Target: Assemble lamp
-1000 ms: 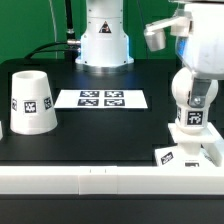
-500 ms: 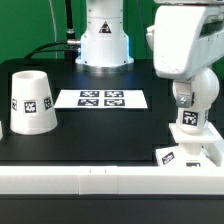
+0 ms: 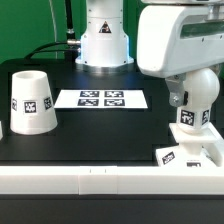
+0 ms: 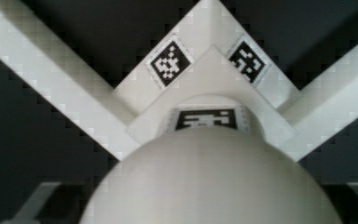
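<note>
Arm point(image 3: 180, 40) is gripping bulb point(image 3: 190, 106) standing on base point(image 3: 190, 152) | hand point(image 4: 202, 208) opening: cannot tell | shade point(image 3: 32, 100) is awaiting fitting

One shade point(image 3: 32, 100), one bulb point(image 3: 190, 117), one base point(image 3: 192, 155)

White shade point(image 3: 33, 85) with black-and-white square tag point(image 3: 31, 103), white bulb point(image 3: 197, 98) and base point(image 3: 197, 149) tagged alike, black table point(image 3: 100, 135)

Bulb point(image 3: 190, 110) on base point(image 3: 193, 153); shade point(image 3: 32, 102) well apart.
</note>
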Available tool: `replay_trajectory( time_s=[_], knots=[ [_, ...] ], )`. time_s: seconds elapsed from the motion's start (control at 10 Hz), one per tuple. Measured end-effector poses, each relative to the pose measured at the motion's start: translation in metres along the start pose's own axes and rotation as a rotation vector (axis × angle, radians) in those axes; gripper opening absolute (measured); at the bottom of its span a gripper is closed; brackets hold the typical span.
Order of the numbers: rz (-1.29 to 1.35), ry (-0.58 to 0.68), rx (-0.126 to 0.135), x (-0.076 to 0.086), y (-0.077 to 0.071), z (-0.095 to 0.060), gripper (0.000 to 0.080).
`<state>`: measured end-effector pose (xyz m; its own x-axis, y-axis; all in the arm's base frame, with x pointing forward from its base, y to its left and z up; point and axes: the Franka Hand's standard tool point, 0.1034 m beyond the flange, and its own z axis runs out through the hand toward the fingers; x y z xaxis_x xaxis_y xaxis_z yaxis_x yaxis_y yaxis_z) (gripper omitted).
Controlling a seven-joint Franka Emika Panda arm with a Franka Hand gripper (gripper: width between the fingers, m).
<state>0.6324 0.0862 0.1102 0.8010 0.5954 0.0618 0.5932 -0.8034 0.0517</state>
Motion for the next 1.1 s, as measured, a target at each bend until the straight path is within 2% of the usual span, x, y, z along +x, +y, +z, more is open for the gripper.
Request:
replay_trajectory(
  time_s=[0.4,1.1],
  knots=[
    [0.384,0.008,0.017,0.0014,-0.0002,-0.0007,0.0576],
    [1.005,0.000,0.015,-0.0013,0.0018,0.0014,0.0576]
  ],
)
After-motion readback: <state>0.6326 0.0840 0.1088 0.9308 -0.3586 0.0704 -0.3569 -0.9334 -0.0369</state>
